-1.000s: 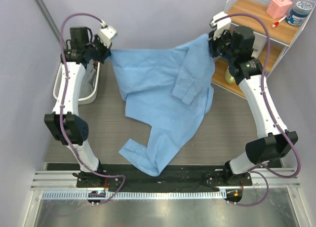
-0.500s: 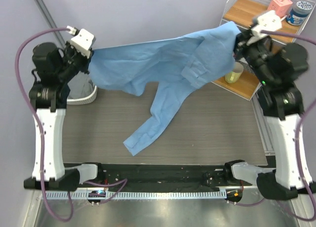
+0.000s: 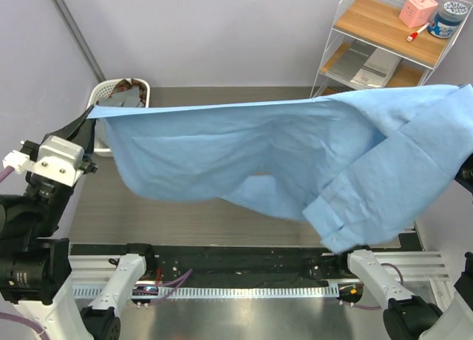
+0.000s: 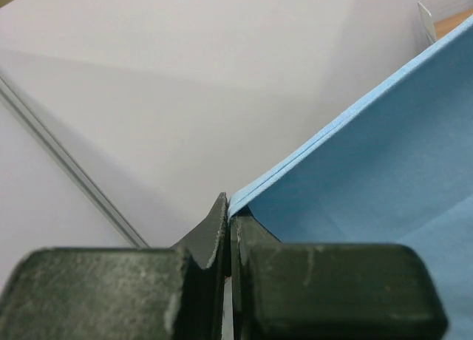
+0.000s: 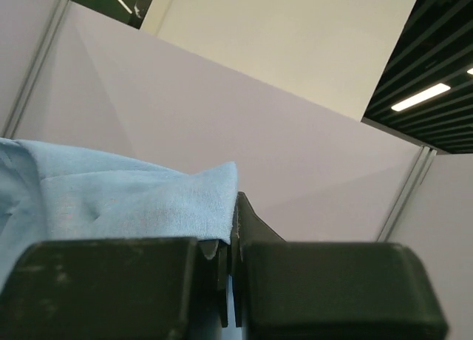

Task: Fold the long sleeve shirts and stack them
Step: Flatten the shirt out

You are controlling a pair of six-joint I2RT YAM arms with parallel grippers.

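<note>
The light blue shirt (image 3: 259, 151) is held high, stretched wide across the top view from left to right, and hangs above the table. A folded part with a sleeve cuff (image 3: 336, 225) droops at the lower right. My left gripper (image 3: 87, 118) is shut on the shirt's left corner; the left wrist view shows the jaws (image 4: 229, 207) pinched on the blue hem (image 4: 295, 166). My right gripper (image 5: 235, 207) is shut on the shirt's other corner (image 5: 148, 203); in the top view it is hidden behind the cloth at the right edge. No grey or brown shirt is laid out.
A white basket (image 3: 100, 96) with dark cloth in it stands at the back left. A wire-and-wood shelf (image 3: 369, 18) at the back right holds a pink box (image 3: 417, 9), a jar (image 3: 448, 18) and flat items. The grey table (image 3: 148, 214) lies below the shirt.
Both arms have lifted and pulled apart. The shirt has gone from half lying on the table to fully raised and stretched out, and now fills much of the top view.
</note>
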